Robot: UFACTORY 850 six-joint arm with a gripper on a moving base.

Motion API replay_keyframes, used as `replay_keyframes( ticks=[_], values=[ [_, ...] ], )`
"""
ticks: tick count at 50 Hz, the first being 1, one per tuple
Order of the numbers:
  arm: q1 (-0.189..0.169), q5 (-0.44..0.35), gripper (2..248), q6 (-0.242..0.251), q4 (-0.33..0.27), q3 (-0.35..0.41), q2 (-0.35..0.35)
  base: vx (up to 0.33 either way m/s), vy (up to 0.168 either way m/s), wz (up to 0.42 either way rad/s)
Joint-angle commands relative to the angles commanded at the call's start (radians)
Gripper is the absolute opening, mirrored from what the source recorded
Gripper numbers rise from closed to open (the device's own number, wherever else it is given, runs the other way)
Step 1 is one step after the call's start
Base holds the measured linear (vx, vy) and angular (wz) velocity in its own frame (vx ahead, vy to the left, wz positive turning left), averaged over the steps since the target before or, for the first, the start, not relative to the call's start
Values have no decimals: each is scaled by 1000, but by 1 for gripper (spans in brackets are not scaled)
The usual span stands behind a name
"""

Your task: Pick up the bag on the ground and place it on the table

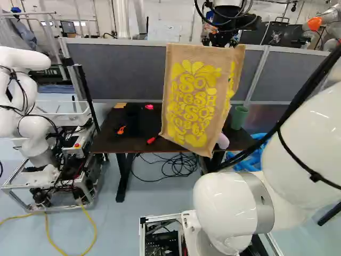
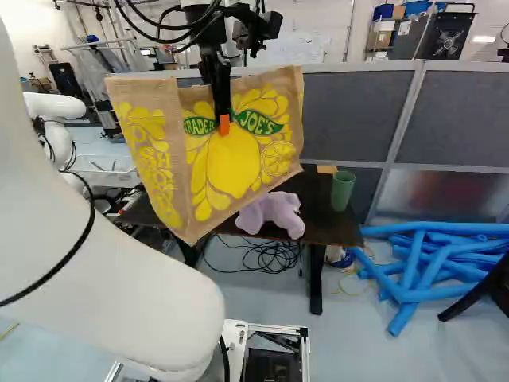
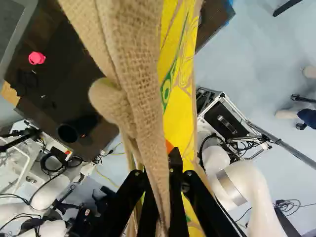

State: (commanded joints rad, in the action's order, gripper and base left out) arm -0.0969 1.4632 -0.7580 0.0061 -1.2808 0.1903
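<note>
In the right base view my gripper (image 2: 224, 126) points down, shut on the top edge of the tan and yellow bag (image 2: 231, 171). The bag hangs in the air in front of the dark table (image 2: 338, 227) and hides part of it; in the left base view the bag (image 1: 192, 101) overlaps the table's right part. From the wrist, the gripper (image 3: 165, 165) has the bag's burlap (image 3: 140, 74) pinched between its fingers, with the dark table (image 3: 69, 98) lower down to one side. Whether the bag's bottom touches the tabletop I cannot tell.
On the table are a purple plush toy (image 2: 272, 213), a green cup (image 2: 343, 189), a pink item (image 1: 149, 106) and orange-red tools (image 1: 152, 140). Another robot (image 1: 32, 128) stands at the left. Blue tubes (image 2: 429, 263) lie beyond the table's right end; cables (image 1: 173, 165) lie beneath.
</note>
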Motion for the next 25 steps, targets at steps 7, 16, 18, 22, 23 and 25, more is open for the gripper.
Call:
replay_keyframes(
  ticks=[7,16,18,22,23,25],
  values=[
    [0,0,21,0,0,0,0,178,-77,-47],
    [0,0,21,0,0,0,0,171,-59,-2],
    [0,0,21,0,0,0,0,152,-42,-9],
    [0,0,21,0,0,0,0,145,-30,-7],
    [0,0,21,0,0,0,0,125,-10,-25],
    [0,0,21,0,0,0,0,125,-5,-31]
  ],
)
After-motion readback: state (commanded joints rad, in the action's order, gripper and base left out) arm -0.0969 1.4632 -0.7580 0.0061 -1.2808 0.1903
